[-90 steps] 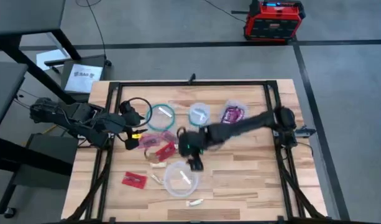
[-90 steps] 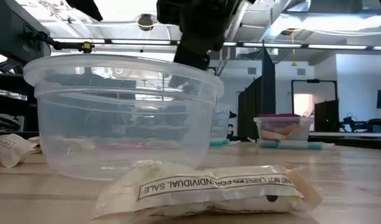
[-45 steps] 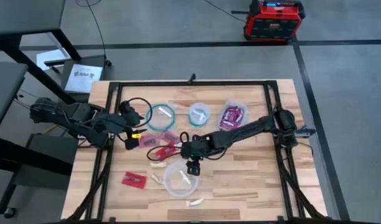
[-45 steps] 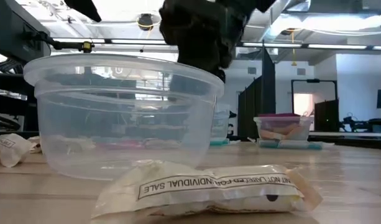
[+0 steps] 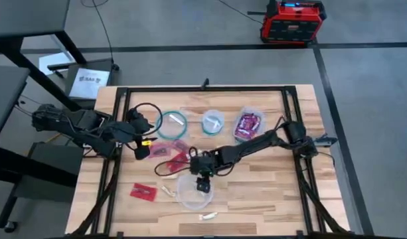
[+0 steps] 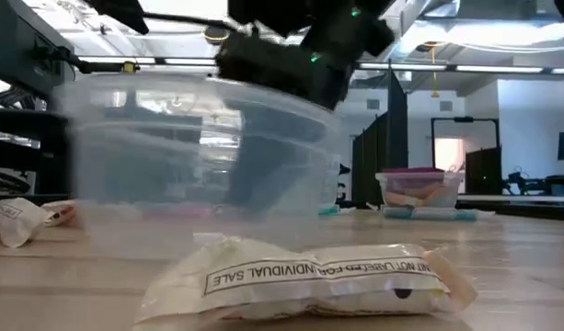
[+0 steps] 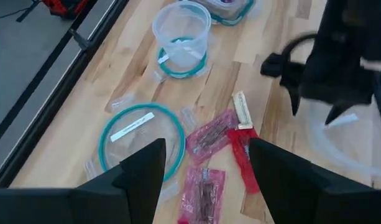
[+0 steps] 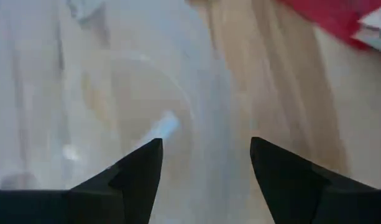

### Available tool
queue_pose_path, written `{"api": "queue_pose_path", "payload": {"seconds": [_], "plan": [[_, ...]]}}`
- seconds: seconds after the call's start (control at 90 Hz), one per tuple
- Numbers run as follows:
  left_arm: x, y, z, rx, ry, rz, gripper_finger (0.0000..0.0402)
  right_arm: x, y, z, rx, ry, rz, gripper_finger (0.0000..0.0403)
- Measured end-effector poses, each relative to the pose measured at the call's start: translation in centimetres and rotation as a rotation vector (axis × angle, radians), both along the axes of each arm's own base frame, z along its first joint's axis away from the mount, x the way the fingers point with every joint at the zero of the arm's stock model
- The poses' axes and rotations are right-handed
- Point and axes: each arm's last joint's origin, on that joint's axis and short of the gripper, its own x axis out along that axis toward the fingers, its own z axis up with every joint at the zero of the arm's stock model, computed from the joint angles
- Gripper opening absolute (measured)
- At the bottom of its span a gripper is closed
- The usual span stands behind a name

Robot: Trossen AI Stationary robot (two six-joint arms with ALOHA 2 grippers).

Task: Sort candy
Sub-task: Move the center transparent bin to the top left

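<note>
- Table (image 5: 269, 192): wooden slats inside a dark frame; the clear round bowl (image 5: 192, 191) near its front edge serves as landmark for all that follows.
- Left gripper (image 5: 142, 147): well left of the bowl and farther back, near the table's left edge. Its wrist view shows the fingers spread wide with nothing between them.
- Red packet (image 5: 143, 192): flat on the wood, left of the bowl, alone.
- Blue-rimmed round lid (image 5: 172, 123): behind the bowl and left; a thin white stick (image 7: 132, 127) lies inside its ring.
- Cluster of red packets (image 5: 173, 158): between that lid and the bowl; the left wrist view shows pinkish-red packets (image 7: 210, 134) side by side, a cream stick (image 7: 242, 111) touching them.
- Right gripper (image 5: 203, 183): over the bowl's back rim, arm reaching in from the right. Fingers stand apart, empty; its wrist view looks down into the bowl at a white stick (image 8: 160, 130) on the bottom.
- Cream wrapped candy (image 6: 309, 276): in front of the bowl, close to the low camera.
- Small clear tub (image 5: 212, 122): behind the bowl, white stick inside.
- Container of purple packets (image 5: 248, 122): behind the bowl, to the right.
</note>
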Motion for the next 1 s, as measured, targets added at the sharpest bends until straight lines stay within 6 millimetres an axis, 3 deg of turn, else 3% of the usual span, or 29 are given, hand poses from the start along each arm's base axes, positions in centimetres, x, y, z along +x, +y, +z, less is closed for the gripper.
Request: {"api": "queue_pose_path", "payload": {"seconds": [0.189,0.233,0.367,0.422,0.511,0.789,0.867,1.0], "plan": [[0.0,0.0,0.0,-0.005,-0.003,0.004,0.0219,0.1,-1.1,0.6,-0.045,0.048,0.025,0.0037],[0.0,0.0,0.0,-0.005,-0.003,0.004,0.0219,0.1,-1.4,1.3,-0.062,0.055,0.048,0.0016],[0.0,0.0,0.0,-0.001,-0.002,0.0,0.0219,0.5,-3.3,6.0,-0.088,-0.014,0.073,0.0007],[0.0,0.0,0.0,0.0,-0.002,-0.001,0.0219,0.9,-4.9,7.9,-0.115,-0.075,0.059,0.0003],[0.0,0.0,0.1,0.009,-0.018,0.013,0.0219,1.8,-8.5,9.4,-0.161,-0.144,-0.004,0.0003],[-1.3,0.9,1.1,0.135,-0.107,0.157,0.0219,3.8,-20.6,8.9,-0.143,-0.42,-0.289,0.0001],[-1.4,0.9,1.3,0.141,-0.122,0.153,0.0219,4.4,-22.3,8.5,-0.105,-0.506,-0.339,0.0001],[-1.4,1.0,1.3,0.143,-0.121,0.151,0.0219,5.1,-23.9,7.1,-0.059,-0.506,-0.38,0.0]]}}
